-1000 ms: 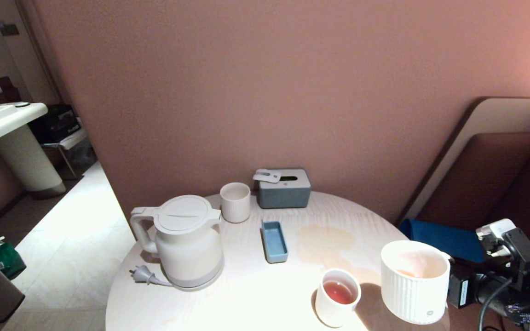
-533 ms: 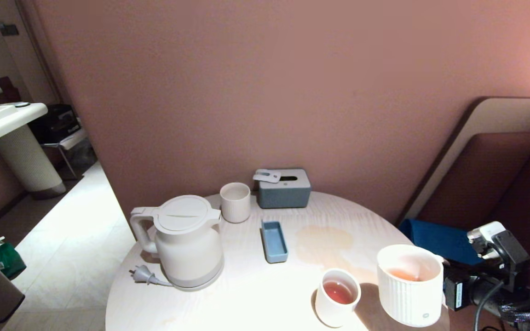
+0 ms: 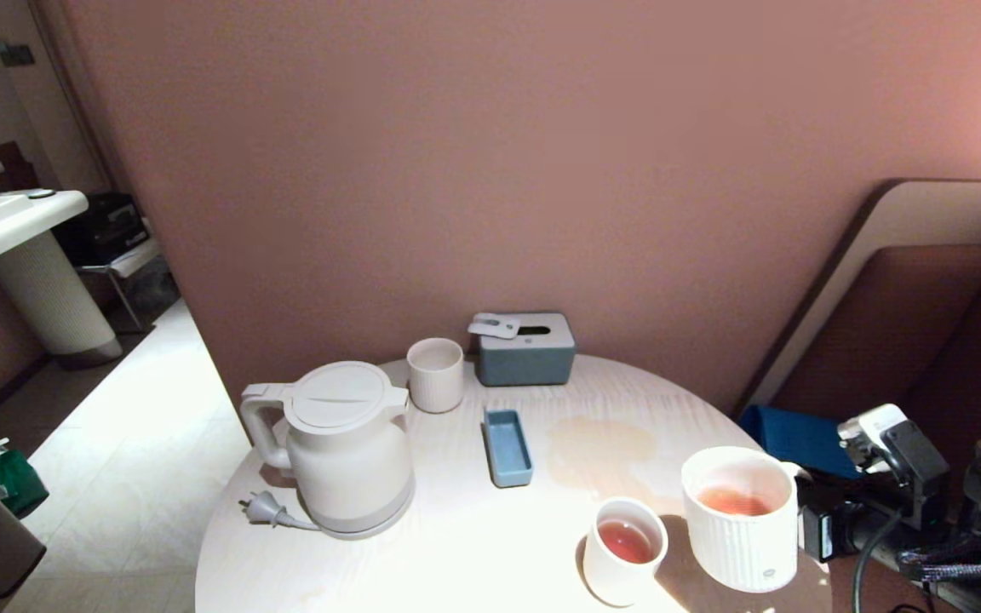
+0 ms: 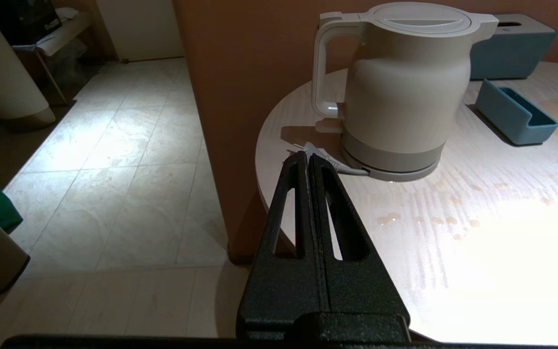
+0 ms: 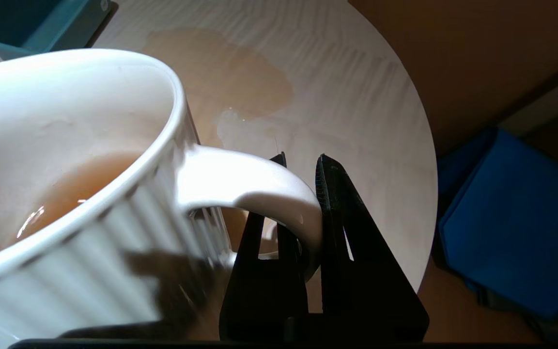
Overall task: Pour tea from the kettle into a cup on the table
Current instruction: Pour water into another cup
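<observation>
Right gripper [image 5: 303, 167] pinched on the ear handle of the cup [image 3: 742, 518], fingers narrow with the handle between them; it comes in from the table's right edge. Left gripper [image 4: 308, 156] fully closed, holding nothing, beside the table's left edge, tips pointing toward the kettle's base.

Cup: cream-white, vertical ribs, small dark dot low on its side. It is at the near right rim of the table [image 3: 456, 545]; contact with the top cannot be judged. Tea [image 3: 733, 501] inside, reddish-brown, shallow. In the right wrist view the rim looks tilted.

Kettle [image 3: 341, 447]: white, lid shut, loop handle to the left, grey band at base, standing upright on the left part of the table, well apart from the cup. Plug [image 3: 265, 509] lying just beside its base.

Around: narrower white cup [image 3: 624, 551] with red liquid, just beside the mug. Ribbed tumbler [image 3: 435, 375] behind the kettle. Grey-blue tissue box [image 3: 527, 349] at the far edge. Small blue tray [image 3: 507, 446] mid-table. Pale brown spill patch [image 3: 601, 443] beyond the two near cups; droplets near the kettle.

Hard to make out: the near tabletop, lost in glare.
</observation>
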### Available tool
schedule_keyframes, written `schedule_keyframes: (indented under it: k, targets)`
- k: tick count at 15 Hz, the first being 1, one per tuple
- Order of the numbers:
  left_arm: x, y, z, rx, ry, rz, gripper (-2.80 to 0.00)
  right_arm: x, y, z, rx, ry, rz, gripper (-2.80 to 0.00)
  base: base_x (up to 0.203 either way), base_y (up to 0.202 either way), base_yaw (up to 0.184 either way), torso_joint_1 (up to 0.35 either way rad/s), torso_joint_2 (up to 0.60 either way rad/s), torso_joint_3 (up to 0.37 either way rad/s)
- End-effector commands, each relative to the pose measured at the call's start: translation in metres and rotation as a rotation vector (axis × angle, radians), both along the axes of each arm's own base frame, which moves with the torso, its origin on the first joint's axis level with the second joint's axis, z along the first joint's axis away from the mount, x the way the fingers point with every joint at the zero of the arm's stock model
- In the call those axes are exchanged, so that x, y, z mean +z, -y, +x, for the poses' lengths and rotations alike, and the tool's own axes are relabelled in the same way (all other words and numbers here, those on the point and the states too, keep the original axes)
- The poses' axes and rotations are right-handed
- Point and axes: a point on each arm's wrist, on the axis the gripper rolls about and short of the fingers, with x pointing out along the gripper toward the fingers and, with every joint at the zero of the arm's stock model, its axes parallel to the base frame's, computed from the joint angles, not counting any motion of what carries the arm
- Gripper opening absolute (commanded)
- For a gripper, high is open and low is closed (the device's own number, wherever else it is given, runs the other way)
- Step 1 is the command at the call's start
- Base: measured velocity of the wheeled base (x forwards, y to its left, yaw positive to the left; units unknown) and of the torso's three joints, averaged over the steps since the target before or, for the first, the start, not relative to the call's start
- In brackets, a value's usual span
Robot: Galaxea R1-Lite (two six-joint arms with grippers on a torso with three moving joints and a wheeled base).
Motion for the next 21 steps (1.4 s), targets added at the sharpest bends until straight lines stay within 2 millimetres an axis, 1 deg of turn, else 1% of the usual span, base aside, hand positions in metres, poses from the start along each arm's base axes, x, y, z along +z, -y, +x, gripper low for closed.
schedule_keyframes:
  k: [1,5,7,9,12,15,21]
  targets:
    - [0.000,0.000,0.000,0.000,0.001,0.000,-2.80,0.001,-0.002,0.003,0.022,0.020,-0.031,-2.80,0.000,0.000,0.000,0.000,0.00,0.000]
    - [0.000,0.000,0.000,0.000,-0.001,0.000,-2.80,0.004,-0.007,0.004,0.067,0.052,-0.089,-2.80,0.000,0.000,0.000,0.000,0.00,0.000]
    - [0.000,0.000,0.000,0.000,-0.001,0.000,-2.80,0.006,-0.009,0.007,0.082,0.074,-0.109,-2.80,0.000,0.000,0.000,0.000,0.00,0.000]
    - [0.000,0.000,0.000,0.000,-0.001,0.000,-2.80,0.010,-0.011,0.014,0.085,0.100,-0.121,-2.80,0.000,0.000,0.000,0.000,0.00,0.000]
    - [0.000,0.000,0.000,0.000,-0.001,0.000,-2.80,0.010,-0.012,0.016,0.089,0.108,-0.145,-2.80,0.000,0.000,0.000,0.000,0.00,0.000]
    - [0.000,0.000,0.000,0.000,0.000,0.000,-2.80,0.013,-0.012,0.024,0.080,0.141,-0.194,-2.80,0.000,0.000,0.000,0.000,0.00,0.000]
    - [0.000,0.000,0.000,0.000,-0.002,0.000,-2.80,0.018,-0.019,0.028,0.085,0.179,-0.241,-2.80,0.000,0.000,0.000,0.000,0.00,0.000]
